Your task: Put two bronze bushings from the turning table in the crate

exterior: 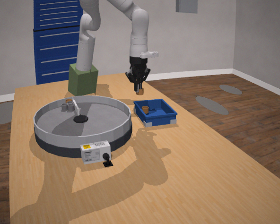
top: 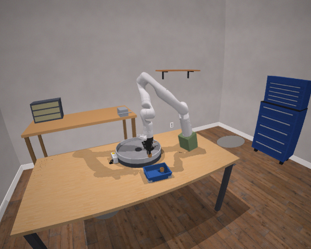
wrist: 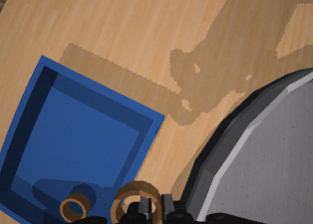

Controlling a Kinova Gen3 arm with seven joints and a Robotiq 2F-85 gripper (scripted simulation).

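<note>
Second bronze bushing carried toward the crate, not yet over it.

The black two-finger gripper (exterior: 138, 88) is clamped on the wall of a small bronze ring-shaped bushing (exterior: 140, 91), which hangs just below its fingertips, clear of the round grey turning table (exterior: 50, 134). The shallow blue plastic crate (exterior: 171, 111) sits below and to one side of the gripper, with one bronze bushing (exterior: 144, 109) standing in a corner. To do this well, I judge the arm should centre over bare crate floor, away from that bushing, lower inside the rim, then release. Two grey bushings (exterior: 67, 107) and another bronze one (exterior: 68, 100) sit on the turning table.
</note>
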